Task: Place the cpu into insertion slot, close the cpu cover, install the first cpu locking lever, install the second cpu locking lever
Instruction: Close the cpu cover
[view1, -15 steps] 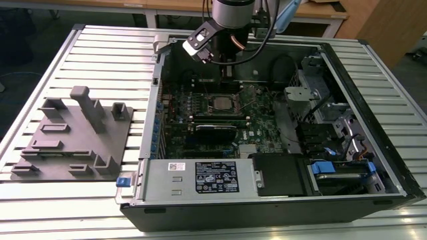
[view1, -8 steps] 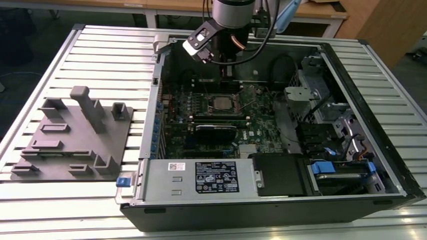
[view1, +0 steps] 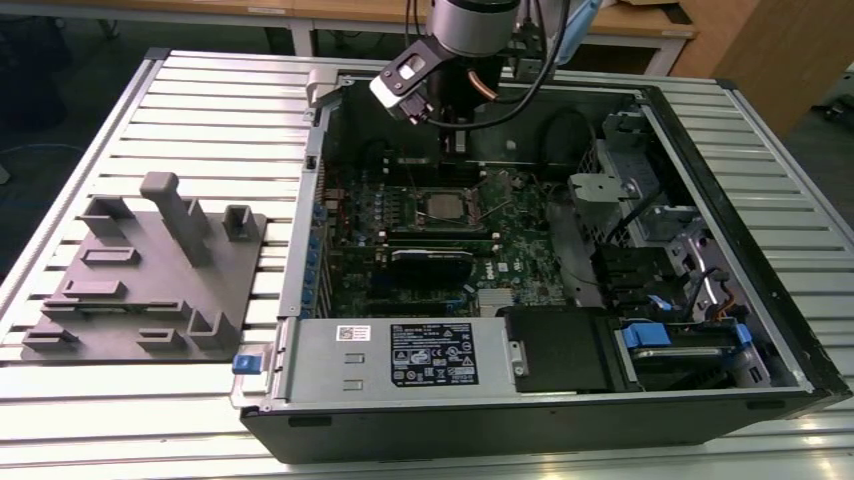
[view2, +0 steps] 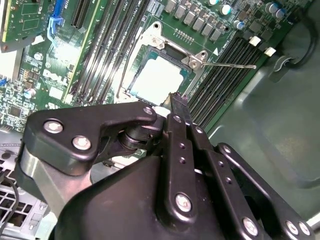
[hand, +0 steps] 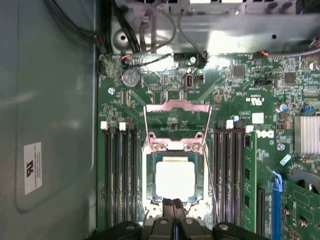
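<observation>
Chip (hand: 175, 179) is seated in the socket (hand: 199, 175), silver top up. The end effector (hand: 173, 206) hangs just beside the chip's edge. Its fingers are pinched together with nothing between them, and I can't tell whether they touch the chip. In the exterior view I see it at 12 o'clock from the socket, above the board (view1: 527, 225). The cover (hand: 176, 104) is swung open on the chip's far side. A lever rod (view2: 230, 65) juts sideways off the socket.
</observation>
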